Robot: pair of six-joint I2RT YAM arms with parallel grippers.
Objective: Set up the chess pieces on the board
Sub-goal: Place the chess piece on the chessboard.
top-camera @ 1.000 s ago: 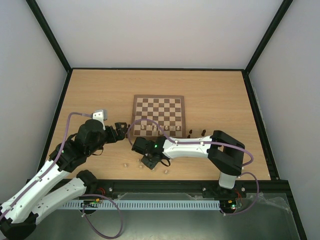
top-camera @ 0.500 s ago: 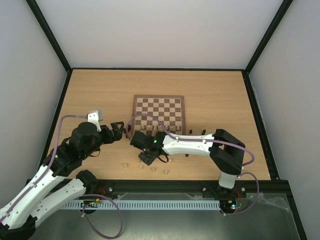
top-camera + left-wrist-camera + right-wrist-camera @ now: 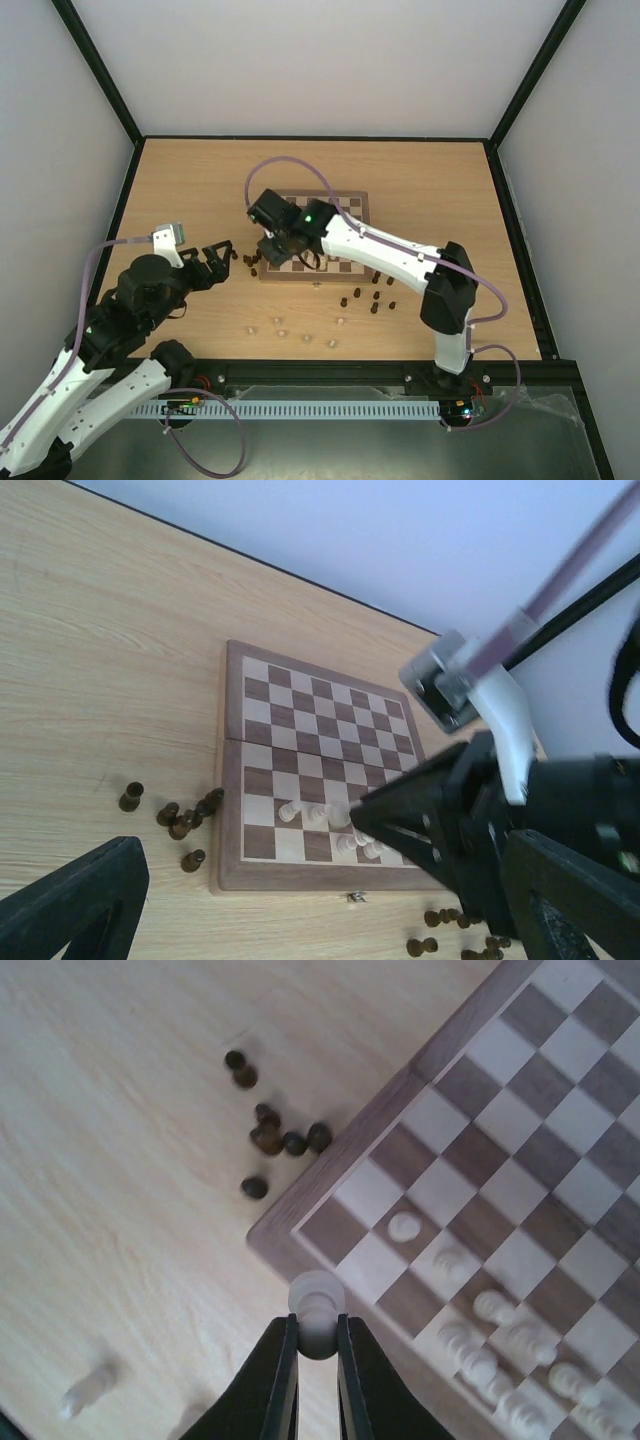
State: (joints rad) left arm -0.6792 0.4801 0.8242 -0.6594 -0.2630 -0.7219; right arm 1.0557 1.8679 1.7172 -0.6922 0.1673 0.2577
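- Chess pieces: one pale piece (image 3: pixel 317 1298) is clamped between the fingers of the right pincer (image 3: pixel 317 1334). It is over the border of the board (image 3: pixel 372 1128), close to a corner. Whether it touches the wood cannot be told.
- More pale pieces (image 3: pixel 450 1258) stand on the squares of the two rows nearest that edge, most of them bunched toward the middle of the edge.
- Dark pieces (image 3: pixel 272 1138) lie in a loose cluster on the table (image 3: pixel 200 190), just beside the board's left edge.
- A further dark group (image 3: pixel 368 298) sits on the table off the board's near right corner.
- Scattered pale pieces (image 3: pixel 280 323) lie on the table between the board and the arm bases, apart from one another.
- The board lies flat near the middle of the table, with the right arm reaching across its near left part.
- The left pincer (image 3: pixel 220 262) has its jaws spread wide with nothing between them. It is over the table left of the board, near the dark cluster.
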